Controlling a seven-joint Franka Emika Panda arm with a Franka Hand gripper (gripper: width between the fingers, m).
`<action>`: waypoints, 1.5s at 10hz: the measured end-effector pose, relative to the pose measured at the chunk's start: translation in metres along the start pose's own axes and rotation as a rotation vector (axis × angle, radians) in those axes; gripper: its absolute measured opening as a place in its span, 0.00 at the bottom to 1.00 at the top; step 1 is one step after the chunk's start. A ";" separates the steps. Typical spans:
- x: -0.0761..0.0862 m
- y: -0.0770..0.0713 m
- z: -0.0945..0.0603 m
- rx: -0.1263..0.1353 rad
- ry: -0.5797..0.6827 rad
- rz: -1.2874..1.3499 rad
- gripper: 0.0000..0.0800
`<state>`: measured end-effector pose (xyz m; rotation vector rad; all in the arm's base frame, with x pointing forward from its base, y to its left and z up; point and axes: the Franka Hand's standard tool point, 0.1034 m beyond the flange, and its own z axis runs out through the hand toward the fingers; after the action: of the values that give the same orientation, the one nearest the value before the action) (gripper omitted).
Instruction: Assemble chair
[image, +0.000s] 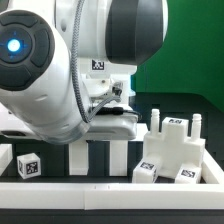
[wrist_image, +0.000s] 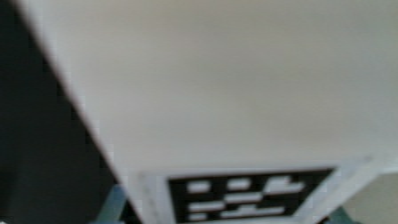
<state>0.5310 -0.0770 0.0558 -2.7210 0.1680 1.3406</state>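
Directly under my wrist, the white panel (image: 100, 160) of the chair was the thing that mattered. In the wrist view it (wrist_image: 214, 90) filled almost the whole picture, blurred because it was so close. Its long axis ran slantwise away from the end that carried a square tag (wrist_image: 249, 195). So the panel lay in my pincer (image: 104, 150), not to one side of it. I judged that the hold depended on closing across its narrow width and not along its length.

In the exterior view my own arm covered much of that place. I could not tell whether the pincer was only spread around the panel or already pinching it.

A second blocky chair part (image: 172, 150), with short upright posts and several tags, stood on the dark counter (image: 214, 135), well apart from the pincer, toward the exterior view's right. A small tagged cube (image: 28, 165) sat on the opposite side, toward the exterior view's left, and it was also not touching anything.
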 end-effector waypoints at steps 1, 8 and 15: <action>0.000 0.000 0.000 0.000 0.001 -0.001 0.35; -0.001 0.025 -0.014 -0.014 0.505 -0.101 0.36; 0.037 0.034 0.003 -0.052 1.005 -0.022 0.36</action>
<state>0.5462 -0.1120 0.0233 -3.1317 0.1669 -0.1382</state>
